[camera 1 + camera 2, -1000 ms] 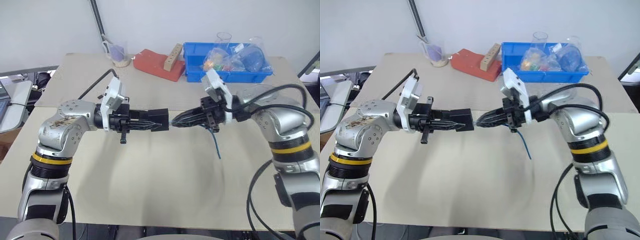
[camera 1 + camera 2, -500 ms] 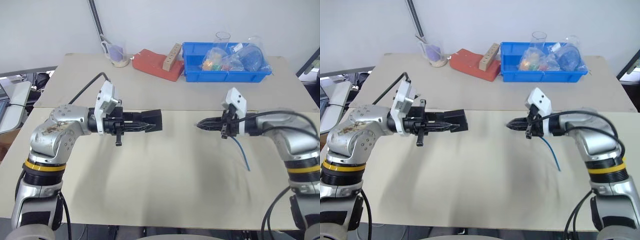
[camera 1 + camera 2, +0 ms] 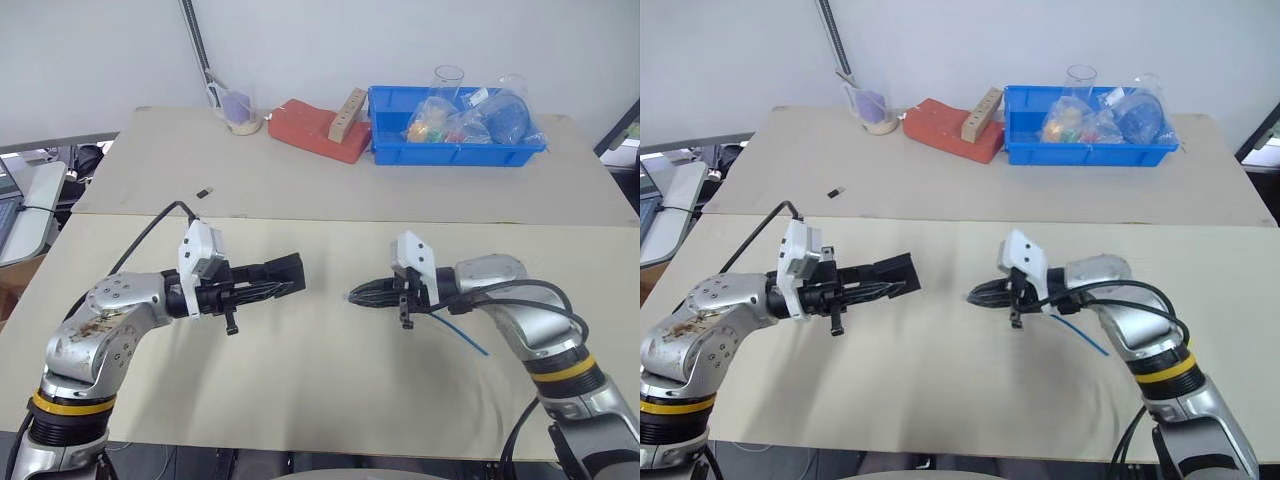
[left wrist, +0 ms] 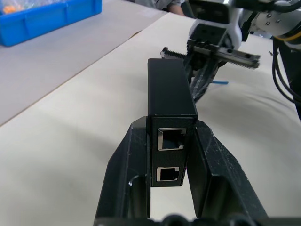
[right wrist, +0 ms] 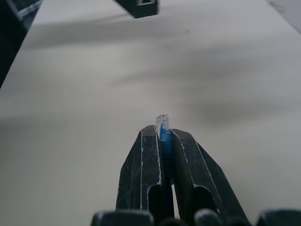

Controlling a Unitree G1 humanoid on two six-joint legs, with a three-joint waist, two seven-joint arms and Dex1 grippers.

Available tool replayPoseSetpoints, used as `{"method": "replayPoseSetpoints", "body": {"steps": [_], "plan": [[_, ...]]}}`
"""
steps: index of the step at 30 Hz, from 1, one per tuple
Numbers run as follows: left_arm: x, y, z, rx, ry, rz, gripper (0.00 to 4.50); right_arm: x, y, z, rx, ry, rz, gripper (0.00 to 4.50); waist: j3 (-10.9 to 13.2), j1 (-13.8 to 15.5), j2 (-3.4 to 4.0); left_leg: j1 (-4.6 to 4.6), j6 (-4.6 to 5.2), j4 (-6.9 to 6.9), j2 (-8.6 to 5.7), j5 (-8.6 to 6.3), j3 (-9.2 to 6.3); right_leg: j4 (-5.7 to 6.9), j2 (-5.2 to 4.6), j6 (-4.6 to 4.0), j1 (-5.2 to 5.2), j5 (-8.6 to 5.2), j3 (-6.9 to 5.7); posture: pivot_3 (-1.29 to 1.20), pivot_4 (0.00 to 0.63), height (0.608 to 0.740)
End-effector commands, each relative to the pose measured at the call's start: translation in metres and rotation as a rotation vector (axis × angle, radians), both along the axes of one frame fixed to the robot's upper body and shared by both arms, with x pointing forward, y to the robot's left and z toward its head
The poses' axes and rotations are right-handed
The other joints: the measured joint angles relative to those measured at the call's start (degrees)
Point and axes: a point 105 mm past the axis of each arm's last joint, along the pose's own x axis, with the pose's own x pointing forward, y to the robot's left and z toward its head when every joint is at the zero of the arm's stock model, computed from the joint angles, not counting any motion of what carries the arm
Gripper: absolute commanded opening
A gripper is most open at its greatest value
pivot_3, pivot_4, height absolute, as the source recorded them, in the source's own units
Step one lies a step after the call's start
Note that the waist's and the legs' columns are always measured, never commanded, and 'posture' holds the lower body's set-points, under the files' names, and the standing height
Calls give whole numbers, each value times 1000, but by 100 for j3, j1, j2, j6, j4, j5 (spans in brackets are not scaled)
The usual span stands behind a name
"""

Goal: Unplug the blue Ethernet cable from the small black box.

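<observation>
The small black box (image 3: 287, 270) is clamped in my left gripper (image 4: 171, 126), held a little above the table and pointing right. Its two ports (image 4: 171, 139) face the left wrist camera and both are empty. The blue Ethernet cable (image 3: 461, 336) is free of the box. My right gripper (image 5: 162, 133) is shut on its clear plug (image 5: 162, 120), which sticks out past the fingertips. The cord trails back under the right forearm onto the table. A hand-wide gap separates the right gripper's tip (image 3: 353, 296) from the box.
At the back of the table stand a blue bin (image 3: 386, 124) with bags and jars, a red pad (image 3: 318, 130) with a wooden block (image 3: 347, 112), and a cup (image 3: 238, 108). A tiny black bit (image 3: 203, 190) lies on the far table half.
A second ago the plug end met the box; the two have drawn apart. Both hands have sunk toward the table, the right one also swinging right and back to the middle.
</observation>
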Motion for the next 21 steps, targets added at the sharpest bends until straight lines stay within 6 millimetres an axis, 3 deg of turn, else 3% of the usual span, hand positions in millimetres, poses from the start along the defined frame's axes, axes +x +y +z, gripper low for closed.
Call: {"method": "replayPoseSetpoints", "body": {"steps": [1, 2, 6, 12, 17, 21], "plan": [[-3, 3, 11, -1, -70, 12, 545, 5, 2, -5, -24, -55, 36, 485, 0, -2, 0, 0, 0, 0, 0, 0, 0, 0, 2, 0, -1, 0, 0, 0, 150, 740], [-3, 4, 11, 1, -71, 18, 545, 6, 2, -7, -28, -53, 36, 1005, 0, -3, 0, 0, 0, 0, 1, 0, -1, 0, 3, 0, -1, 0, -2, 0, 150, 740], [-5, 7, 10, 3, -76, 36, 545, 8, -5, -7, -39, -51, 48, 2394, 0, -2, 0, -1, 0, -2, 1, 0, 0, 1, 2, 0, -2, 0, -2, 0, 150, 740], [-4, 15, 10, -1, -80, 101, 545, -3, -13, 25, -3, -51, 95, 4449, 0, 1, 0, 0, 0, -3, 2, 0, -1, 2, 0, 0, -2, 0, -1, 0, 150, 740], [12, 43, 12, -30, -116, 311, 545, -11, -7, 67, 101, -92, 55, 4482, 0, -23, 0, 1, 0, -6, 9, 0, -5, 4, 1, 0, -1, 0, -3, 0, 150, 740], [39, 79, 15, -96, -196, 623, 545, -13, 4, 101, 182, -144, 3, 4482, 0, -12, 0, 1, 0, -6, 7, 0, -9, 7, 0, 0, -1, 0, -3, 0, 150, 740]]}}
